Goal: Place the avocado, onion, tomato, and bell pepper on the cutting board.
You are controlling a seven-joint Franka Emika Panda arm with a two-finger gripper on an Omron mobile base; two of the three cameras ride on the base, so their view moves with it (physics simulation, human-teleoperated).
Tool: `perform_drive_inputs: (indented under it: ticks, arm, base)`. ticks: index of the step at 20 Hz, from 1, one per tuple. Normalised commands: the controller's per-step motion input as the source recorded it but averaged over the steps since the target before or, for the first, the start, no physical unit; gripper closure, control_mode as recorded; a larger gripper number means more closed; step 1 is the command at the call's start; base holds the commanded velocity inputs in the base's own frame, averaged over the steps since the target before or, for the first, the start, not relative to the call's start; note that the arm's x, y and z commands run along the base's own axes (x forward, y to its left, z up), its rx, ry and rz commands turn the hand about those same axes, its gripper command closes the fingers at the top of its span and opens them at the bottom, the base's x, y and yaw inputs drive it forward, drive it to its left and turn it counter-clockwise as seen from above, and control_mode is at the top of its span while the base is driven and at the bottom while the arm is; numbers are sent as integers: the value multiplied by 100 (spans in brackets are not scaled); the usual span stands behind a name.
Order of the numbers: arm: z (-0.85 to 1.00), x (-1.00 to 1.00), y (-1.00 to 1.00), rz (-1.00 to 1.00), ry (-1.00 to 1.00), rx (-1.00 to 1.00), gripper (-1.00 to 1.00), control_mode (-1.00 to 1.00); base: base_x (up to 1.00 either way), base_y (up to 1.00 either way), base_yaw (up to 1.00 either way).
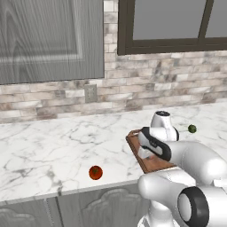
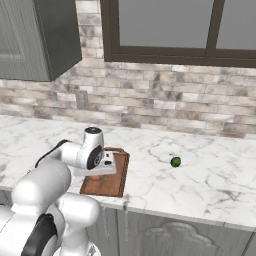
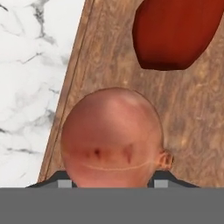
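Note:
The pale peach-pink onion (image 3: 111, 135) sits between my gripper's (image 3: 111, 183) two fingertips, low over the brown cutting board (image 3: 192, 122), and the gripper is shut on it. The deep red bell pepper (image 3: 175, 33) lies on the board just beyond the onion. In the right base view my hand (image 2: 100, 165) hovers over the board (image 2: 119, 172) near the counter's front edge. The orange-red tomato (image 1: 95, 172) rests on the marble counter left of the board (image 1: 134, 141). The small dark green avocado (image 1: 192, 129) (image 2: 175, 162) lies on the counter to the board's right.
A marble counter (image 1: 53, 146) runs along a brick wall with an outlet (image 1: 90, 93). A grey upper cabinet (image 1: 48, 40) hangs at the left and a dark-framed window (image 2: 175, 30) sits above the right. The counter's front edge drops to cabinet doors.

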Motion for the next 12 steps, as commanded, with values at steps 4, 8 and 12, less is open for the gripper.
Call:
perform_drive_inputs:
  ticks: [4, 8, 12]
  arm:
    - [-62, 13, 0, 0, 0, 0, 100, -100]
    - [-59, 11, 2, 0, 0, -1, 100, -100]
    - [-52, 0, 8, 0, 0, -2, -100, -100]
  base:
    - [0, 0, 0]
    - [0, 0, 0]
    - [0, 0, 0]
